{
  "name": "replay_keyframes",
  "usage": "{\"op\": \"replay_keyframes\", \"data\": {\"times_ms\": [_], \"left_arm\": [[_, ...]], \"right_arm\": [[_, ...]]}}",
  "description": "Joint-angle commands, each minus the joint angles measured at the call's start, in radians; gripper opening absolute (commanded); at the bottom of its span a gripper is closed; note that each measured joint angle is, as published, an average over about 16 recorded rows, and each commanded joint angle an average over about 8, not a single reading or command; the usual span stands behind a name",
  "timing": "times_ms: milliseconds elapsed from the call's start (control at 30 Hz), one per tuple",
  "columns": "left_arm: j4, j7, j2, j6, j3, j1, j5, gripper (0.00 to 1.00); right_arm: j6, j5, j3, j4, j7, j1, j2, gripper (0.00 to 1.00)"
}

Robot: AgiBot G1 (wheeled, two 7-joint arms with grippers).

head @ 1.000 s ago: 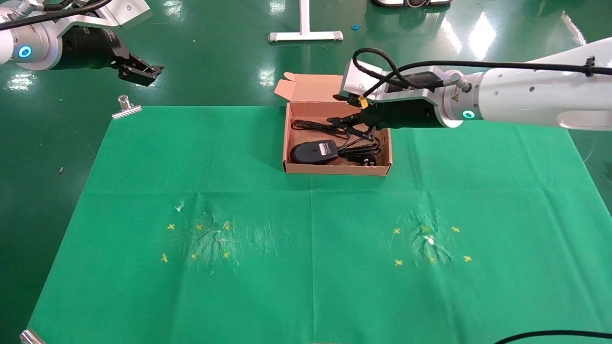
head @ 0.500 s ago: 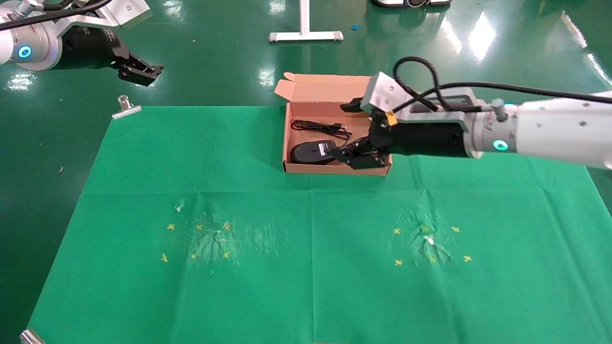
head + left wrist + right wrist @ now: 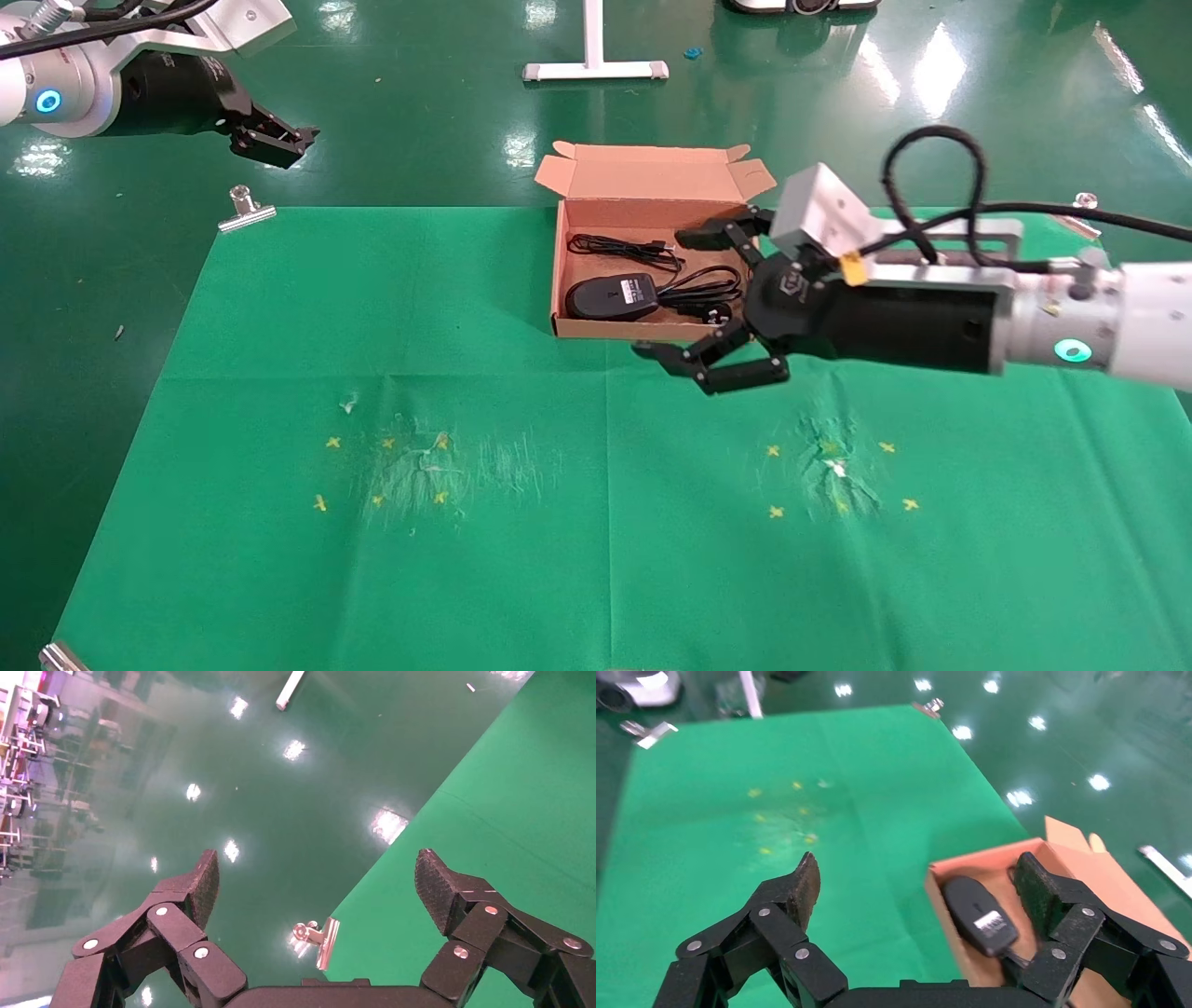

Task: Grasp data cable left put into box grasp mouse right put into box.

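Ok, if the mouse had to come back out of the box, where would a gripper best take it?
Probably from straight above, across the narrow width of the mouse. It lies label-up and flat in the box, long axis along the front wall, so the walls rule out a sideways approach. Its cord trails toward the data cable, so grip mid-body, away from that end.

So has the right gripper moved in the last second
Yes. The right gripper has pulled back from above the box toward the robot and rightward; it now hangs open by the box's near right corner.
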Motion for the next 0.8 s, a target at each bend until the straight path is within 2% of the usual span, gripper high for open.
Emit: {"op": "replay_keyframes", "data": {"times_ms": [33,567,800], "left_arm": [[0.000,0.000,0.000,0.000,0.000,0.000,0.000,1.00],[-0.001,0.002,-0.001,0.002,-0.003,0.003,-0.004,1.00],[-0.021,0.060,-0.022,0.056,-0.077,0.070,-0.106,1.00]], "right_arm": [[-0.014,0.034,0.010,0.017,0.005,-0.019,0.019,1.00],[-0.130,0.307,0.093,0.154,0.042,-0.173,0.166,1.00],[-0.180,0.427,0.129,0.214,0.059,-0.240,0.230,1.00]]}}
